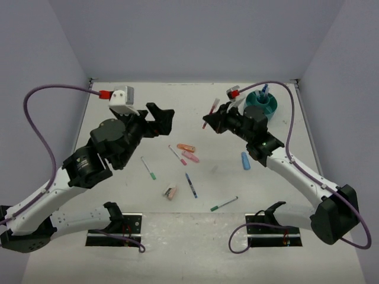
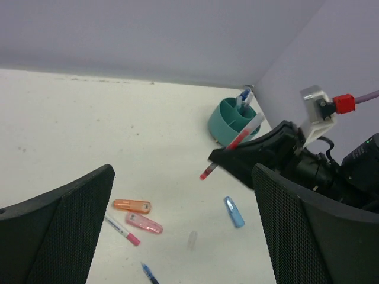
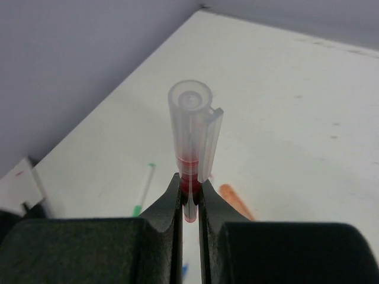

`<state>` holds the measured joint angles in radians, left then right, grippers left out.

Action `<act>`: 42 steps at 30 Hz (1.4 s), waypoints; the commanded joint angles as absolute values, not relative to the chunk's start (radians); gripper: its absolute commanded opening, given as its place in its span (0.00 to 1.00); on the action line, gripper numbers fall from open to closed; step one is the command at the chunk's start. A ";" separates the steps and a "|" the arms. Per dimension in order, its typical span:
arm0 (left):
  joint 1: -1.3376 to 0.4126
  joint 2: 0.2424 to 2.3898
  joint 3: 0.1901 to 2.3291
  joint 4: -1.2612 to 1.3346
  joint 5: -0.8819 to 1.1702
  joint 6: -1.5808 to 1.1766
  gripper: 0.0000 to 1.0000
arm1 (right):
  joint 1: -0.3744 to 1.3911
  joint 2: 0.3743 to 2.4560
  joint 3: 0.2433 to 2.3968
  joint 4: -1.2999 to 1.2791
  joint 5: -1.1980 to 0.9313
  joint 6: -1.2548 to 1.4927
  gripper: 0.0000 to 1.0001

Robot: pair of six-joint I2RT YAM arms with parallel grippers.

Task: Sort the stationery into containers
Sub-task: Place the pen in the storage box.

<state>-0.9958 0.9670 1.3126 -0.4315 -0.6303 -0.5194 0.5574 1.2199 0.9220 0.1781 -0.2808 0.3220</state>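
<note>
Right wrist view, right gripper clamped on red pen, clear cap jutting out beyond the jaws, left of teal organizer, left gripper spread apart.

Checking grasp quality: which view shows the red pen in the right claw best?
Right wrist: the red pen is close up and centred, pinched on its red barrel below the clear cap by the right claw. Left wrist shows its whole length, tilted in the air. Top external shows it small.
</note>
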 commanded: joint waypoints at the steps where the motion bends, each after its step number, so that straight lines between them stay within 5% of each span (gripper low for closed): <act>1: -0.997 0.854 1.245 -0.626 -0.763 -0.578 1.00 | 0.396 1.237 0.992 0.161 0.205 0.257 0.00; 10: -0.997 0.805 1.024 -0.775 -0.735 -0.574 1.00 | 0.098 1.517 1.213 0.222 0.405 0.230 0.00; 27: -0.997 0.765 0.956 -0.770 -0.735 -0.584 1.00 | 0.046 1.805 1.366 0.190 0.336 0.155 0.01; 38: -0.997 0.760 0.957 -0.779 -0.703 -0.591 1.00 | 0.039 1.841 1.295 0.206 0.251 0.158 0.13; 42: -0.997 0.763 0.955 -0.780 -0.701 -0.595 1.00 | 0.038 1.841 1.293 0.187 0.260 0.153 0.36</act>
<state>-0.9962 0.7700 0.9482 -0.7872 -0.7025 -0.5838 0.0444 1.8368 1.3028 0.1730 0.2697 0.1624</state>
